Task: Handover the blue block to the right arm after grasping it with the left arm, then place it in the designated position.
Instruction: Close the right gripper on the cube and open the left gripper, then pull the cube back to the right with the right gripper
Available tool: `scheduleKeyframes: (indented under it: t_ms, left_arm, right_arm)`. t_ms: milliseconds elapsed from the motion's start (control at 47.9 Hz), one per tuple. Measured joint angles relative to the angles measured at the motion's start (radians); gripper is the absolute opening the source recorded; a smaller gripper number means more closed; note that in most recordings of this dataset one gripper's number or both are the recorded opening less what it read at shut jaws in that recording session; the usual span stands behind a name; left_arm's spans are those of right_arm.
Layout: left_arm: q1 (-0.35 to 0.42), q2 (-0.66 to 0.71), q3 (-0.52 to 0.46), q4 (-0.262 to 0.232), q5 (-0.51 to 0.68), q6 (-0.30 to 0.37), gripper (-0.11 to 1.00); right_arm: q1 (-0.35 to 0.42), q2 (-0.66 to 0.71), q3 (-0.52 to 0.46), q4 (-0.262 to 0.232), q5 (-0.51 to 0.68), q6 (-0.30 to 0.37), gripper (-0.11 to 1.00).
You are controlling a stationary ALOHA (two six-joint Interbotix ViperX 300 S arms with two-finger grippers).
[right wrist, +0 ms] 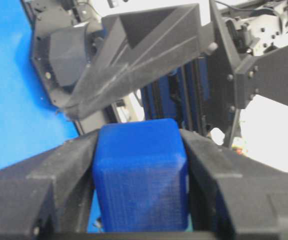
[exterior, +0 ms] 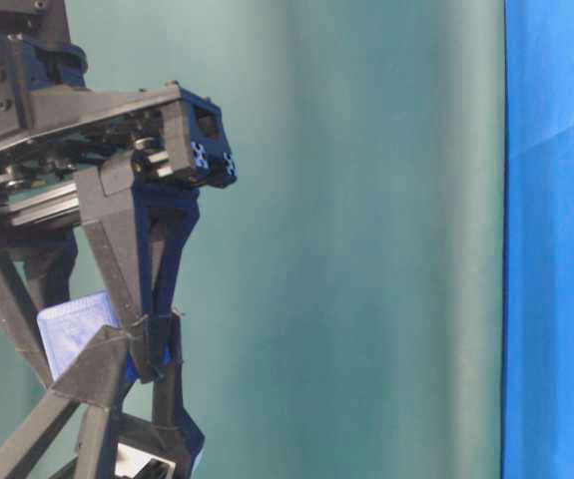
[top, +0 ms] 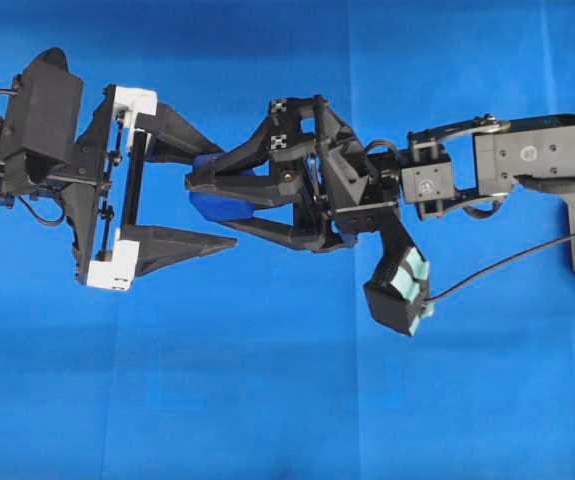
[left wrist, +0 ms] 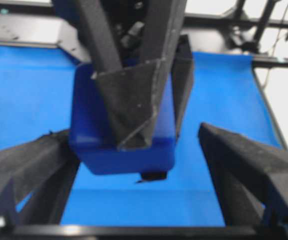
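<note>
Blue block (right wrist: 139,175) clenched in right claw (top: 212,196); overhead shows left claw (top: 222,195) released.

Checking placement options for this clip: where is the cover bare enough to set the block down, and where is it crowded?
Bare table cover spans below both grippers and above them. It is crowded mid-frame, where the right gripper clamps the blue block between the open left gripper's fingers.

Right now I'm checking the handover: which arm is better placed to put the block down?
The right. Its gripper is shut on the block, pinched between both fingers, while the left gripper is spread open around it, so it likely only needs to back away.
</note>
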Motion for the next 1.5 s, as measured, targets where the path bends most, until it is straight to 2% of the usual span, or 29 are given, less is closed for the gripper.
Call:
scheduleKeyframes:
  t_ms: [417,876,1064,1252,1502]
  left_arm:
    - [0.0,-0.011,0.0,0.002,0.002,-0.005,0.93]
    - [0.0,-0.074,0.046,0.002,0.002,-0.005,0.93]
    - [0.0,-0.103,0.067,0.002,0.002,-0.008,0.93]
    - [0.0,-0.124,0.08,0.002,0.002,-0.009,0.93]
    - [0.0,-0.126,0.081,0.002,0.002,-0.011,0.93]
  right_arm:
    - [0.009,-0.025,0.029,0.003,0.034,0.002,0.33]
    - [0.011,-0.235,0.218,0.006,0.041,0.002,0.33]
    - [0.018,-0.344,0.281,0.006,0.097,0.002,0.33]
    - [0.038,-0.428,0.314,0.006,0.186,0.0,0.33]
    - [0.048,-0.457,0.324,0.006,0.21,0.0,0.33]
